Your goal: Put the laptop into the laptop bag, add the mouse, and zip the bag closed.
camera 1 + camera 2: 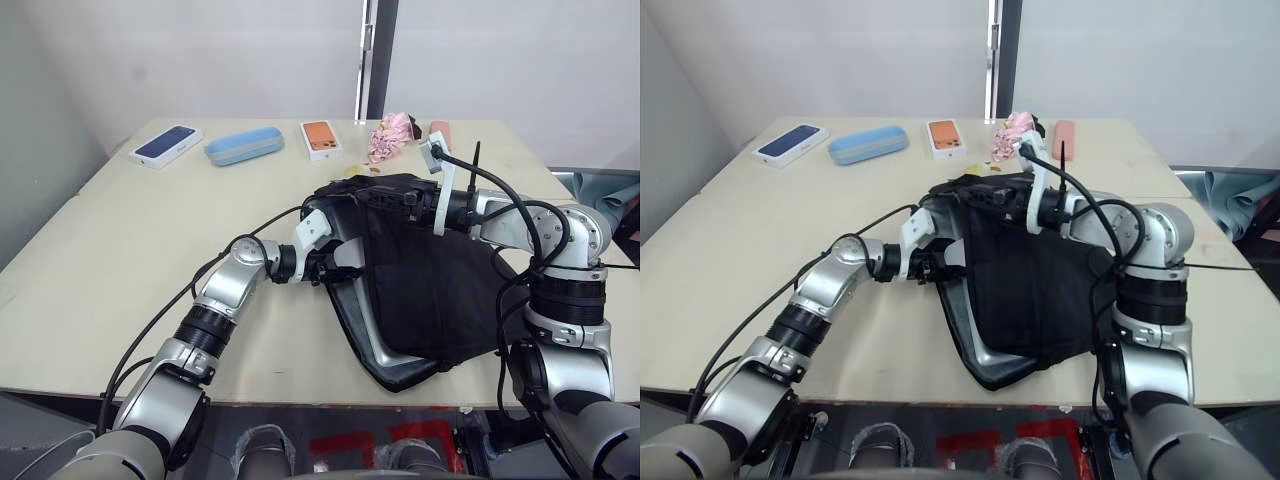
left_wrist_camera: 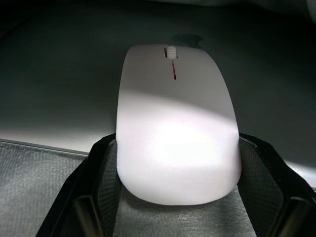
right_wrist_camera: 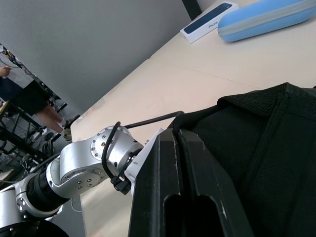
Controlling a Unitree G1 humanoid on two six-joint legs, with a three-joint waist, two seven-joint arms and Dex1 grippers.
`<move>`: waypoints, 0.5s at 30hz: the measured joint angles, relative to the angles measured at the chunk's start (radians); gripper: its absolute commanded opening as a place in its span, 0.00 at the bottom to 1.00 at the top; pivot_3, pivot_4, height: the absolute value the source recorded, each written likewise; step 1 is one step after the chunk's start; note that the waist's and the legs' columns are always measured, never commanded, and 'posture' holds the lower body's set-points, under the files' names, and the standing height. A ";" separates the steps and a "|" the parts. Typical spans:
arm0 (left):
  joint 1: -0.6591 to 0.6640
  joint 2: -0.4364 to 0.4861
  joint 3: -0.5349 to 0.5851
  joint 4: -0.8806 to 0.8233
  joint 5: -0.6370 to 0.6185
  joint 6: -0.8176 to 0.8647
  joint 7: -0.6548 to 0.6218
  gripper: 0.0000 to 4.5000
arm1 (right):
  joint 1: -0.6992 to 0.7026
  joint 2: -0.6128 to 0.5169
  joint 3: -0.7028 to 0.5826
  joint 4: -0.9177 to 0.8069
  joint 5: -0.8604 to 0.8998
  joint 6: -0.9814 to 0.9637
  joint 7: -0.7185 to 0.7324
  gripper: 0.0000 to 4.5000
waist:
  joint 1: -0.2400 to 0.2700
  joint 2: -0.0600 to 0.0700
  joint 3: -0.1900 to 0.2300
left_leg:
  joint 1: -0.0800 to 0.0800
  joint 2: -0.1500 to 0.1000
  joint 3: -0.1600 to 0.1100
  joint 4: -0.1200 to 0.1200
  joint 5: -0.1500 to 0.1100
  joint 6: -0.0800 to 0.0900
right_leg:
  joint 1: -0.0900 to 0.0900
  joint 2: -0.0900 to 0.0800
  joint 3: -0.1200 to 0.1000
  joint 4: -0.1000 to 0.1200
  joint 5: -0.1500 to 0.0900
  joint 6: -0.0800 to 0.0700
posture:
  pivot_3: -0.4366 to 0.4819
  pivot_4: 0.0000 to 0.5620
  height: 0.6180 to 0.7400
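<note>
One smooth, glossy white mouse [image 2: 177, 128], a flat oval with a small ridged wheel, sits clamped between the two black fingers [image 2: 101, 192] of the left claw [image 1: 335, 265], just inside the open mouth of the laptop bag [image 1: 430, 280]. The bag is one big soft black fabric sleeve, lying crumpled at the centre right of the head view on the pale beige desk [image 1: 120, 260]. A rounded silver-grey edge of the laptop [image 1: 385, 352] peeks from its lower opening. The right claw [image 3: 185, 190] has its two flat black fingers pressed together, pinching the bag's upper fabric edge (woven, slightly coarse). Along the top of the frame lie one dark-blue phone box [image 1: 166, 145], one light-blue oval case [image 1: 244, 146], one orange phone box [image 1: 321, 139] and a pink bundle [image 1: 392, 136].
</note>
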 measured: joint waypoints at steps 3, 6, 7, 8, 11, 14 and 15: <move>0.000 -0.003 0.008 -0.003 -0.008 0.000 -0.001 0.60 | 0.000 0.000 0.000 0.000 0.001 -0.001 0.000 0.00 | 0.000 0.000 0.000 | 0.000 0.000 0.000 0.000 0.000 0.000 | 0.000 0.000 0.000 0.000 0.000 0.000 | 0.48 0.27 1.00; 0.000 -0.014 0.010 -0.004 -0.007 -0.006 0.005 0.60 | 0.000 -0.001 0.000 0.000 0.002 -0.001 0.000 0.00 | 0.000 0.000 0.000 | 0.000 0.000 0.000 0.000 0.000 0.000 | 0.000 0.000 0.000 0.000 0.000 0.000 | 0.48 0.27 1.00; 0.000 -0.024 0.010 -0.003 -0.005 -0.010 0.009 0.60 | 0.000 -0.001 0.000 0.000 0.003 -0.001 0.000 0.00 | 0.000 0.000 0.000 | 0.000 0.000 0.000 0.000 0.000 0.000 | 0.000 0.000 0.000 -0.001 0.000 0.000 | 0.48 0.27 1.00; 0.000 -0.032 0.010 0.000 -0.001 -0.018 0.013 0.60 | 0.000 0.000 0.000 0.000 0.003 -0.001 0.000 0.00 | 0.000 0.000 0.000 | -0.001 0.000 0.000 0.000 0.000 0.000 | 0.000 0.000 0.000 -0.001 0.000 0.000 | 0.48 0.27 1.00; -0.002 -0.062 0.001 0.022 0.010 -0.031 0.025 0.60 | 0.000 -0.001 0.000 0.000 0.007 -0.001 0.000 0.00 | 0.000 0.000 0.000 | -0.001 0.000 0.000 -0.001 0.000 0.000 | 0.000 0.000 0.000 -0.002 0.000 0.000 | 0.48 0.27 1.00; -0.018 -0.087 -0.004 0.054 0.014 -0.032 0.034 0.60 | 0.000 0.000 0.000 0.001 0.009 -0.001 -0.002 0.00 | 0.000 0.000 0.000 | -0.001 0.000 0.000 -0.001 0.000 0.000 | 0.000 0.000 -0.001 -0.002 0.000 0.000 | 0.48 0.27 1.00; -0.030 -0.093 -0.005 0.065 0.020 -0.031 0.034 0.60 | 0.000 0.000 0.000 0.001 0.010 -0.001 -0.003 0.00 | 0.000 0.000 0.000 | -0.001 0.000 0.000 -0.001 0.000 0.000 | 0.000 0.000 0.000 -0.002 0.000 0.000 | 0.48 0.27 1.00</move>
